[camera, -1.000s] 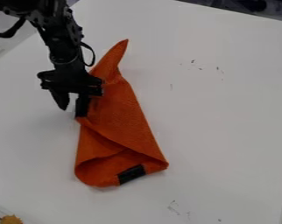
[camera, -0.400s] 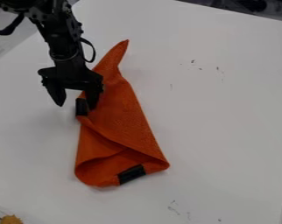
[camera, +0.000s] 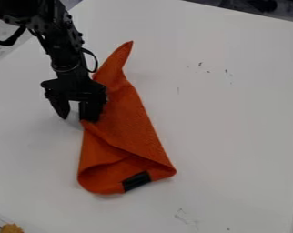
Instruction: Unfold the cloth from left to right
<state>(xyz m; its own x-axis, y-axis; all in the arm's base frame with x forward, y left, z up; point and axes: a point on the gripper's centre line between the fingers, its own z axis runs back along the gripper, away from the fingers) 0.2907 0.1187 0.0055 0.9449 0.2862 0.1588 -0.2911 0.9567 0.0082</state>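
Your gripper (camera: 78,118) has dipped slightly, its fingers spread, one against the left side of the orange cloth (camera: 128,123), which lies folded, inward from the white table's (camera: 234,136) upper-left edge.

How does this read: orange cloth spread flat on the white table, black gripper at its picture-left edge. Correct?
Not flat: the camera view shows the orange cloth folded over on itself. It is on the white table, black gripper at its picture-left edge.

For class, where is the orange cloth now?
In the camera view, the cloth lies left of centre on the table, with the gripper at its left edge.
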